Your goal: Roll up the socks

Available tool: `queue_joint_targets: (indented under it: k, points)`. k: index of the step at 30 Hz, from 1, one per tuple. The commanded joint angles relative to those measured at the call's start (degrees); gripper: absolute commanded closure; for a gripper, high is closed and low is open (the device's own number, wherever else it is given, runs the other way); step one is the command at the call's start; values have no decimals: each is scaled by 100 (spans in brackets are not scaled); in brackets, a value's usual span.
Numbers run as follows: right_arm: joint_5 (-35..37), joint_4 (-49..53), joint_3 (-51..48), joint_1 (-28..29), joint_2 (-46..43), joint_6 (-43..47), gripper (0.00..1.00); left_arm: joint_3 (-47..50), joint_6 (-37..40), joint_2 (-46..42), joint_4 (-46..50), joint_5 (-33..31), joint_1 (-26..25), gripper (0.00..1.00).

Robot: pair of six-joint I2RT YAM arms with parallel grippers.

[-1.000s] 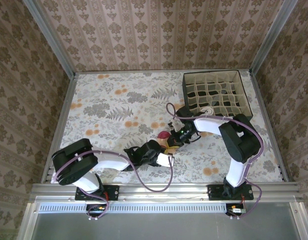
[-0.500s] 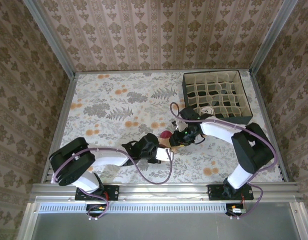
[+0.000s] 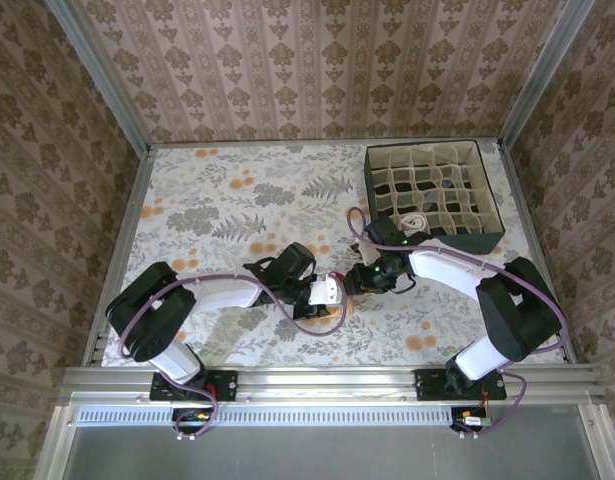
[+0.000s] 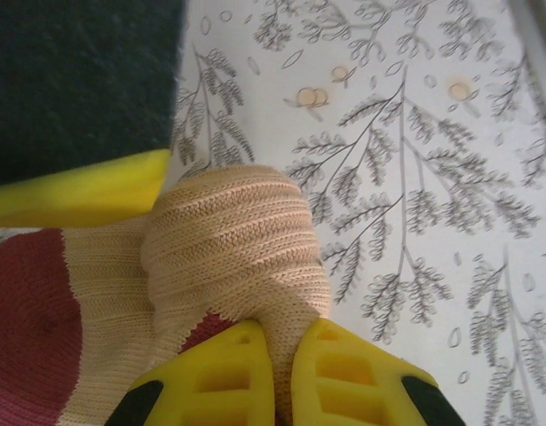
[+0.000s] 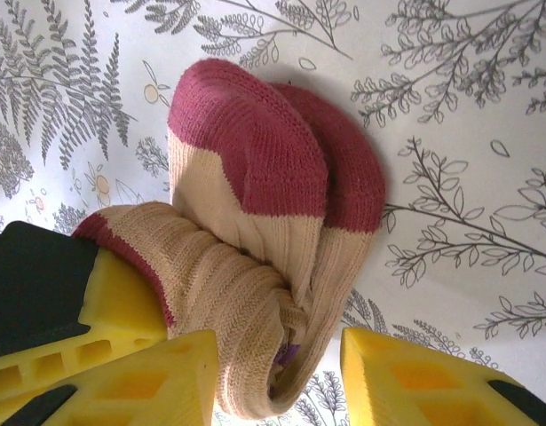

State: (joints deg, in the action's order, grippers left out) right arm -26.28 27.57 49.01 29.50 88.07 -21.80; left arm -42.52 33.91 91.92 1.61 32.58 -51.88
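Socks [image 5: 255, 222], tan with maroon toes, bundled on desk [image 4: 415, 133], cuff end cut off at frame edge. Left pincer [image 4: 286, 346] clamped on tan fold; right pincer [image 5: 277, 364] apart, straddling bundle.

The soft knitted tan socks [image 5: 255, 204] have dark red toes. The flat table cloth [image 3: 227, 210] is white with grey leaves and orange spots. The chunky plastic fingers [image 5: 415, 382] are yellow.

Table [image 3: 217, 220] covered in floral-print cloth. Tan-and-maroon socks [image 5: 255, 204] lie bunched on it near the middle. Divided organizer box [image 3: 432, 195] sits at far right corner.
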Motion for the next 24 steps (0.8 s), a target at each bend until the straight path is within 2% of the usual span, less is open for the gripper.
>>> queue_joint_targets:
  k: [1, 4, 14, 19, 24]
  points:
    - [-91, -195, -208, -5, -137, -207, 58, -80, -308, 414, 905, 816, 125, 100]
    - [-209, -384, -377, 45, -106, -303, 57, -250, -408, 631, 1020, 943, 225, 100]
    - [-280, -680, -559, 386, 51, -577, 56, -582, -708, 1100, 1201, 730, 381, 100]
    - [-275, -623, -586, 399, 203, -658, 73, -515, -760, 1013, 1015, 465, 385, 100]
    - [-116, -412, -525, 399, 417, -733, 93, -324, -705, 806, 719, 93, 350, 93]
